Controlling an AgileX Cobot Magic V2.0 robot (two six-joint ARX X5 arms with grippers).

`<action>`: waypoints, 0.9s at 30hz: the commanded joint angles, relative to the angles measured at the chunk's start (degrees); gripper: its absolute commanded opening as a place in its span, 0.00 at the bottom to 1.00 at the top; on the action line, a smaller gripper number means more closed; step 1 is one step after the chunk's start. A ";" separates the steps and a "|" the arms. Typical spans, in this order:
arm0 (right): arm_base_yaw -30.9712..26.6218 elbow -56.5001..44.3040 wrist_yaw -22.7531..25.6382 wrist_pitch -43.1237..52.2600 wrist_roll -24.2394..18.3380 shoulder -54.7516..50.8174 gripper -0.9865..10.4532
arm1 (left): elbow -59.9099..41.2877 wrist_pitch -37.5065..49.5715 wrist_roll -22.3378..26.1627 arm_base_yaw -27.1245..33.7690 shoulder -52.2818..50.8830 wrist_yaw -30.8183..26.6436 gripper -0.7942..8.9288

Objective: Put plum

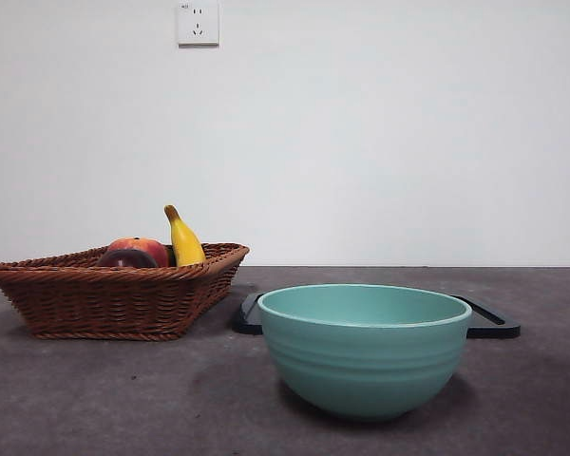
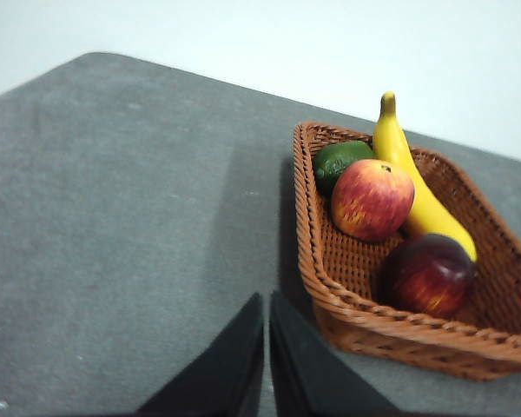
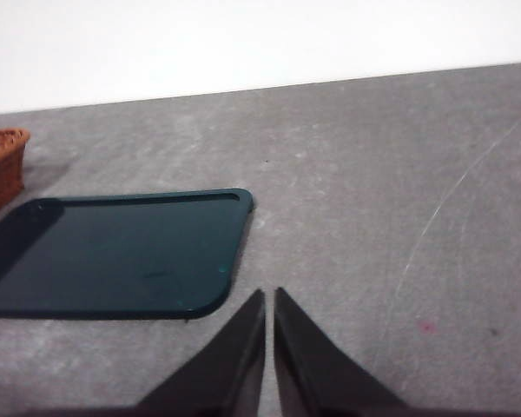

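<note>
Grey table [image 1: 95, 399] carrying basket [image 1: 114, 299], bowl [image 1: 364, 351], tray [image 3: 113, 252]. Plum [image 2: 427, 274] sitting in basket beside banana [image 2: 417, 187]. Left gripper [image 2: 267, 356] and right gripper [image 3: 269, 352] both hanging clenched, gripping nothing.

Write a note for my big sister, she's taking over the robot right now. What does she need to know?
Left gripper: jaws shut, holding nothing, beside the wicker basket.
Right gripper: jaws shut, holding nothing, near the dark tray.
The plum lies in the basket with an apple, banana and a green fruit.
Done: nothing.
Left: pick up the plum and put it down; the green bowl stands in front of the tray.
</note>
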 commanded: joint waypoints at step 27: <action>0.07 44.24 -16.74 -26.05 -1.16 24.15 0.09 | 41.97 -25.66 6.93 0.09 26.62 21.40 0.09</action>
